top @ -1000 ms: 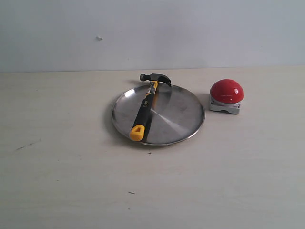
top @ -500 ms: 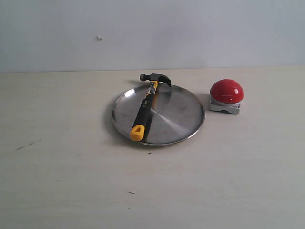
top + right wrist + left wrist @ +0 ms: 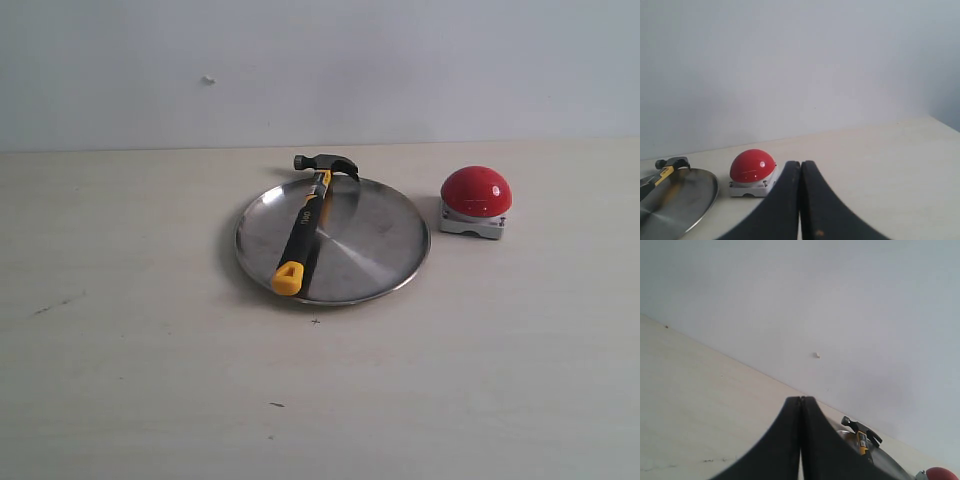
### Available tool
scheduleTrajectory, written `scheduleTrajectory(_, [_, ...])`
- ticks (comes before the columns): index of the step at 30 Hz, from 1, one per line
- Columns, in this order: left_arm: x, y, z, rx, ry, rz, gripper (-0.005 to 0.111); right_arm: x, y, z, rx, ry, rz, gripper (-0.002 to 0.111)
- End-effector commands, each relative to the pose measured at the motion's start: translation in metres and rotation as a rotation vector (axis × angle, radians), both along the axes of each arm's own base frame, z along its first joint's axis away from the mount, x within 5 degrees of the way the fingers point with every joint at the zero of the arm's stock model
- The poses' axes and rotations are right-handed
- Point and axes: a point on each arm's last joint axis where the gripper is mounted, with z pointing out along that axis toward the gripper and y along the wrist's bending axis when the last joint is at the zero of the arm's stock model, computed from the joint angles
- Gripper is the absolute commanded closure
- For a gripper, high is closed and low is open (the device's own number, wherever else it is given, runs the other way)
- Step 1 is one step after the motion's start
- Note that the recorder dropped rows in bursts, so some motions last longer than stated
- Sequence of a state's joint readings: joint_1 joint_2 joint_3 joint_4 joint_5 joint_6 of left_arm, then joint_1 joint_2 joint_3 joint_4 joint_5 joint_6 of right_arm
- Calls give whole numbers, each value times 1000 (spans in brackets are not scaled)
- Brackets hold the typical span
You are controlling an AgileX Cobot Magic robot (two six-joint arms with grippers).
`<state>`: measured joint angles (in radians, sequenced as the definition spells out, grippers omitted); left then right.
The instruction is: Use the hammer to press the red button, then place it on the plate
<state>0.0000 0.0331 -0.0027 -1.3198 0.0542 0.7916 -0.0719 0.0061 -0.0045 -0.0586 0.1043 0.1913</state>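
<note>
- No change over the last second: hammer [image 3: 305, 225] lies across plate [image 3: 385, 245], head overhanging the far rim.
- Red button [image 3: 476, 191] sits just right of the plate.
- Left gripper [image 3: 800, 399] and right gripper [image 3: 800, 163]: fingers pressed together, empty.
- Judgement: nothing under way, either finished or not yet begun.

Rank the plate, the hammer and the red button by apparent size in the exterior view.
1. plate: widest, covers the most area.
2. hammer: about as long as the plate is wide, but far slimmer.
3. red button: clearly smallest, base included.
All sit at similar depth, so nearness hardly skews this.
</note>
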Motion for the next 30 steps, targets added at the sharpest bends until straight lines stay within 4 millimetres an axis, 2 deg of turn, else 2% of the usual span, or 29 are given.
scheduleTrajectory(1, [0, 0, -1, 1, 5, -3, 107, 0, 0, -3, 5, 20, -4, 108])
scheduleTrajectory(30, [0, 0, -1, 1, 5, -3, 107, 0, 0, -4, 49, 31, 0, 108])
